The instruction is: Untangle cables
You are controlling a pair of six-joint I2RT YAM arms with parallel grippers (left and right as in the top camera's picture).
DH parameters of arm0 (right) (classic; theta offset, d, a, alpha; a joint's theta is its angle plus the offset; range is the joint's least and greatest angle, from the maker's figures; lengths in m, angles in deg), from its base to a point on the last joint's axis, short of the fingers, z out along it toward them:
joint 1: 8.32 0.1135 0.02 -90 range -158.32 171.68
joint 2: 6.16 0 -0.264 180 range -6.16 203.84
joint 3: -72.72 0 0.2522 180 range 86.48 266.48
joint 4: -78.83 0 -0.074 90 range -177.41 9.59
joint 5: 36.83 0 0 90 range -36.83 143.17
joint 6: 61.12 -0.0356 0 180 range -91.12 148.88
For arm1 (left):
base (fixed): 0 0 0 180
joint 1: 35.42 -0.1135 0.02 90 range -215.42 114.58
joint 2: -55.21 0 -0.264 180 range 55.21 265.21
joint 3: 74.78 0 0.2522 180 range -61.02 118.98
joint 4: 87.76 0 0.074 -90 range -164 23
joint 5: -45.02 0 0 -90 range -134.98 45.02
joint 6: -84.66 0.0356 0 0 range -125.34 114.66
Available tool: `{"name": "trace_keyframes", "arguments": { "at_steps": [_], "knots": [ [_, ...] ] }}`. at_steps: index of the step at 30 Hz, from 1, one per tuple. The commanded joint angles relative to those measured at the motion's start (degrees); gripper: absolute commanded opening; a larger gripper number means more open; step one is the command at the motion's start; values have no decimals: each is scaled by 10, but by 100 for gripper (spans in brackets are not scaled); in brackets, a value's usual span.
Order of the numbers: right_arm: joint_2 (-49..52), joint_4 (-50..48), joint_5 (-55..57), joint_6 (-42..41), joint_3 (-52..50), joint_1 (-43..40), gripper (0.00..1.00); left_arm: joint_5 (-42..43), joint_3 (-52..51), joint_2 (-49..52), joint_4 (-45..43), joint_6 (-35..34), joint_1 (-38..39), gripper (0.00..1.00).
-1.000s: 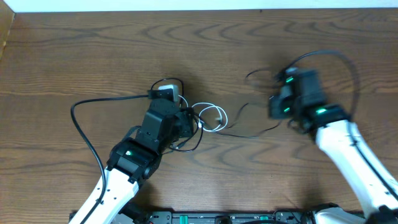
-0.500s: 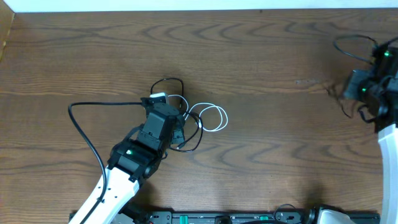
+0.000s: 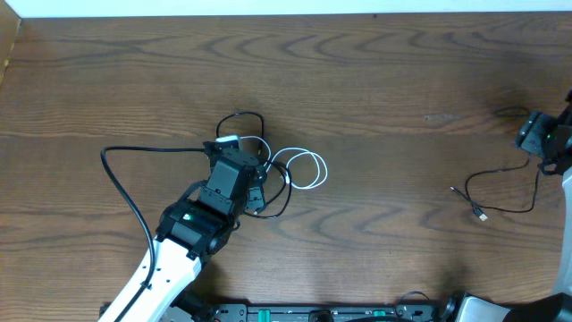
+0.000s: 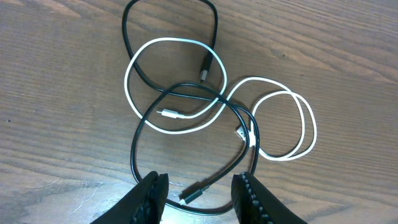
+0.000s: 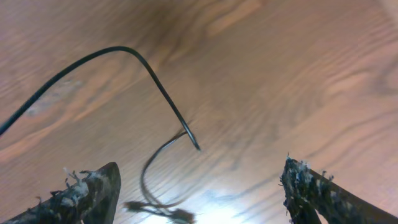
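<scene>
A white cable (image 3: 325, 170) lies looped and crossed with black cables (image 3: 241, 114) left of the table's middle. The left wrist view shows the white cable (image 4: 174, 41) woven through a black loop (image 4: 134, 152). My left gripper (image 4: 200, 202) hovers over this tangle with its jaws apart. A black plug end (image 4: 193, 194) lies between them, untouched. Far to the right a separate black cable lies loose on the table, its plug end (image 3: 483, 216) pointing forward. My right gripper (image 3: 534, 136) hangs above it, wide open, and its wrist view shows that cable (image 5: 115, 48) blurred below.
The left arm's own thick black cable (image 3: 116, 179) arcs out to the left of the tangle. The table's white far edge (image 3: 268, 7) runs along the top. The right gripper is at the right border of the overhead view.
My right gripper carried one black cable from the tangle far to the right, then opened; the cable now lies loose there. The left gripper has stayed over the tangle.
</scene>
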Motion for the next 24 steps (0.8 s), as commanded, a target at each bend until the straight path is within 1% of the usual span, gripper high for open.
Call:
{"name": "trace_keyframes", "arguments": {
  "at_steps": [1, 3, 5, 6, 8, 10, 12, 13, 14, 15, 16, 19, 24],
  "knots": [
    [2, 8, -78, 2, 0, -2, 80, -14, 5, 2, 2, 10, -2, 39],
    [2, 14, -76, 2, 0, -1, 77, -14, 5, 2, 2, 10, -2, 39],
    [2, 16, -45, 1, 0, -1, 77, -13, 5, 2, 2, 10, -2, 39],
    [2, 17, -12, -12, 0, -1, 78, -13, 5, 2, 2, 10, -2, 39],
    [2, 17, 62, -59, 0, -1, 89, -12, 5, 2, 4, 10, -2, 39],
    [4, 16, 80, -70, 0, -1, 95, -12, 5, 2, 6, 10, -2, 39],
    [6, 24, 37, -54, 0, -1, 95, -12, 5, 2, 7, 10, -2, 39],
    [8, 36, -11, -24, 0, -2, 95, -12, 5, 2, 8, 10, -2, 39],
    [11, 57, -57, -3, 0, -3, 96, -12, 5, 2, 8, 10, -2, 39],
    [16, 85, -89, -1, 0, -4, 99, -12, 5, 2, 8, 10, -2, 39],
    [23, 115, -113, -3, 0, -6, 99, -12, 5, 2, 9, 10, -2, 39],
    [49, 171, -152, -22, 0, -9, 99, -11, 5, 2, 9, 10, -2, 39],
    [90, 185, -181, -21, 0, -15, 99, -11, 5, 2, 10, 10, -2, 39]
  ]
}}
